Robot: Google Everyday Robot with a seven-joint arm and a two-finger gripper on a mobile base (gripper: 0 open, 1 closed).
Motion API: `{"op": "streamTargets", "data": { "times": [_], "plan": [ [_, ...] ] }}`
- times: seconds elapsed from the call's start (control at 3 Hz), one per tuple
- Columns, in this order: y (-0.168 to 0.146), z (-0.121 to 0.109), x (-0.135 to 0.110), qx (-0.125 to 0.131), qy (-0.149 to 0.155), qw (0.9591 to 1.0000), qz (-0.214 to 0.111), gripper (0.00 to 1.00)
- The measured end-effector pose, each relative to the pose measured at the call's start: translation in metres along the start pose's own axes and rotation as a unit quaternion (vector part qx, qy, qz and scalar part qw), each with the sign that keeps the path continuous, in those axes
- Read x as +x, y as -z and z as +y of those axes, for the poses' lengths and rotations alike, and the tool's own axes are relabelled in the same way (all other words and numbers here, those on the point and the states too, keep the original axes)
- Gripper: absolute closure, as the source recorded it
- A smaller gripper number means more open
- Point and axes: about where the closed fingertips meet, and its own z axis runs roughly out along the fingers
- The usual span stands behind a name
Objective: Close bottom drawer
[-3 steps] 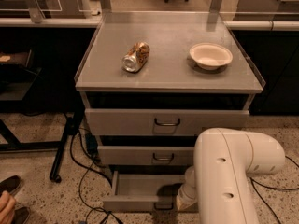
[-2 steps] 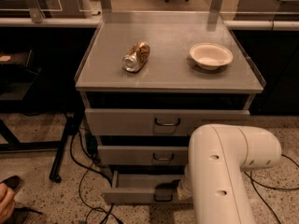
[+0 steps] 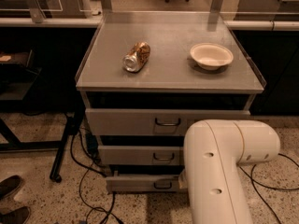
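bottom drawer [image 3: 140,183] slightly ajar, dark gap above front. white arm [image 3: 219,171] covers its right end; gripper hidden behind arm there, grasp state cannot tell.

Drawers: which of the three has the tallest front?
The top drawer, directly under the tabletop; the middle drawer and bottom drawer have shallower fronts. The gripper is hidden behind the white arm, apparently near the bottom drawer's right end.
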Motion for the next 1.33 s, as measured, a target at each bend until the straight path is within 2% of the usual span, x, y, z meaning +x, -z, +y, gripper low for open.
{"op": "streamTargets", "data": {
  "times": [0.33, 0.67, 1.0, 1.33],
  "plan": [
    [-0.008, -0.006, 0.009, 0.003, -0.007, 0.9998, 0.016, 1.0],
    [-0.028, -0.028, 0.016, 0.022, -0.046, 0.9978, 0.042, 1.0],
    [-0.043, -0.045, -0.003, 0.037, -0.085, 0.9951, 0.037, 1.0],
    [-0.046, -0.051, -0.023, 0.048, -0.111, 0.9926, 0.013, 1.0]
  ]
}}
